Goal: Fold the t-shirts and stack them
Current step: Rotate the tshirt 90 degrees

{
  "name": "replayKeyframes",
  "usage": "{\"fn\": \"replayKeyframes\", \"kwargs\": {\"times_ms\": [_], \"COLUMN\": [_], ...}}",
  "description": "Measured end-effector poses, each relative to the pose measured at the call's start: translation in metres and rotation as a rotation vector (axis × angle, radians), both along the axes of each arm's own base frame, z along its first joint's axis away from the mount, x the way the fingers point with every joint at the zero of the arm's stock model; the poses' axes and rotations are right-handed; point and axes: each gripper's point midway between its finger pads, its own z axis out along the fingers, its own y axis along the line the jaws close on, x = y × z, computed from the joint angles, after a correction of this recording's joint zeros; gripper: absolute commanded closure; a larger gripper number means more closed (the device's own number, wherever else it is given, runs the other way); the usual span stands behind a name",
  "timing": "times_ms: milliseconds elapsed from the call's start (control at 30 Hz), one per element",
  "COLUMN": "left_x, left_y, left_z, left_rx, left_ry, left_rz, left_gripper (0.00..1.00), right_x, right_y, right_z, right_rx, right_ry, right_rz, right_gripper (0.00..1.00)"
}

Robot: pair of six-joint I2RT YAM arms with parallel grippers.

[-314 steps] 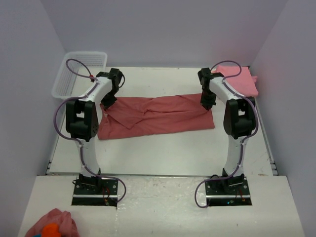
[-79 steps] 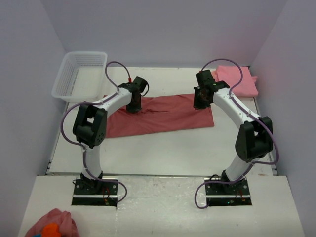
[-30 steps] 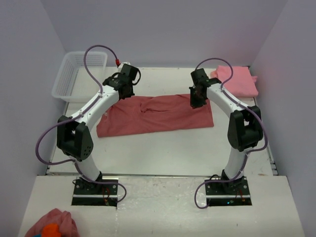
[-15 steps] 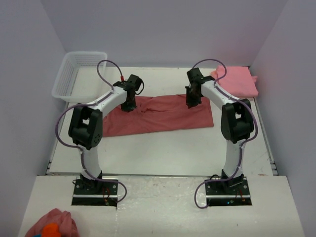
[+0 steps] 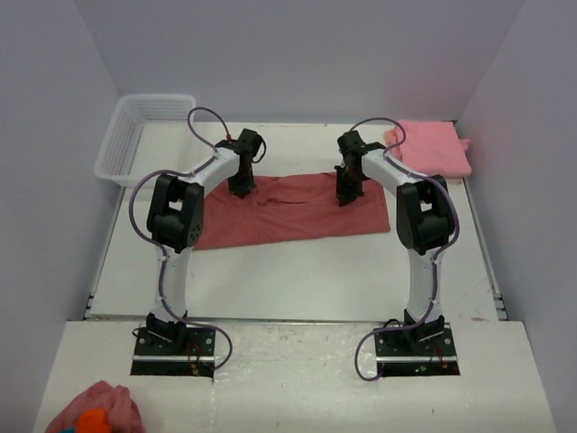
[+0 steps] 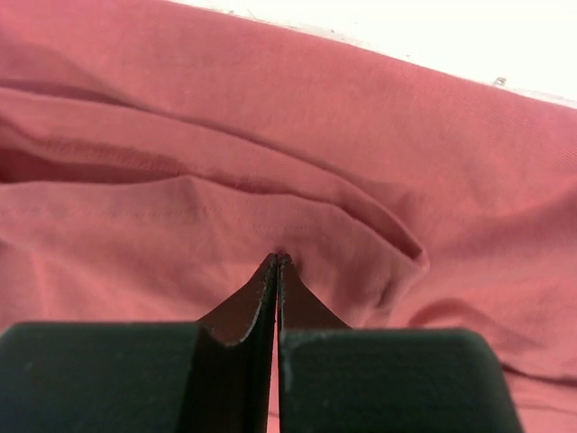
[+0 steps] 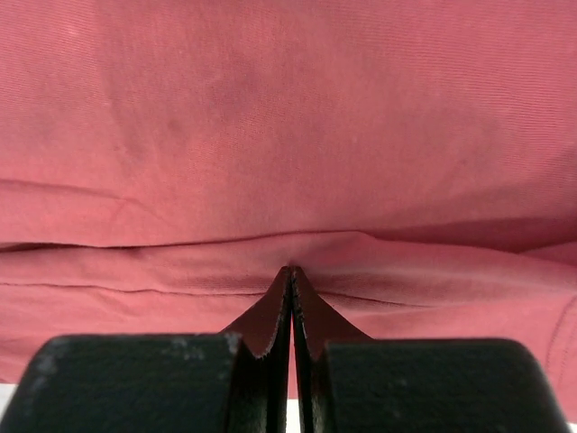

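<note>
A dusty red t-shirt (image 5: pixel 297 212) lies as a long folded band across the middle of the table. My left gripper (image 5: pixel 242 187) stands near its far edge, left of centre, shut with its tips pinching a small pucker of the red cloth (image 6: pixel 297 180). My right gripper (image 5: pixel 343 195) is right of centre, shut on a raised fold of the same shirt (image 7: pixel 288 135). A lighter pink t-shirt (image 5: pixel 433 149) lies folded at the back right corner, apart from both grippers.
A clear plastic basket (image 5: pixel 144 135) stands at the back left corner. A small pink cloth lump with an orange patch (image 5: pixel 90 415) sits on the near ledge at the bottom left. White table (image 5: pixel 297 280) shows in front of the red shirt.
Both grippers have slid inward along the red shirt's far part, staying shut. The left arm's elbow has swung in, and the shirt's left end has drawn in a little.
</note>
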Motion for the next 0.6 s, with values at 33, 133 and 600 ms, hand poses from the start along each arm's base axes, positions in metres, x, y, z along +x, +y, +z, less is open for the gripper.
{"fn": "replayKeyframes", "kwargs": {"times_ms": [33, 133, 600], "left_x": [0.001, 0.003, 0.046], "left_y": [-0.001, 0.0, -0.009], "left_z": [-0.004, -0.011, -0.012], "left_rx": [-0.003, -0.009, -0.057], "left_ry": [0.008, 0.025, -0.011], "left_rz": [-0.001, 0.002, -0.063], "left_gripper": [1.0, 1.0, 1.0], "right_x": [-0.001, -0.003, -0.019], "right_y": [0.001, 0.002, 0.002], "right_z": [-0.003, -0.009, -0.015], "right_rx": [0.002, 0.006, 0.043], "right_ry": [0.008, 0.026, 0.019], "right_rz": [0.0, -0.006, -0.078], "right_gripper": [1.0, 1.0, 1.0]}}
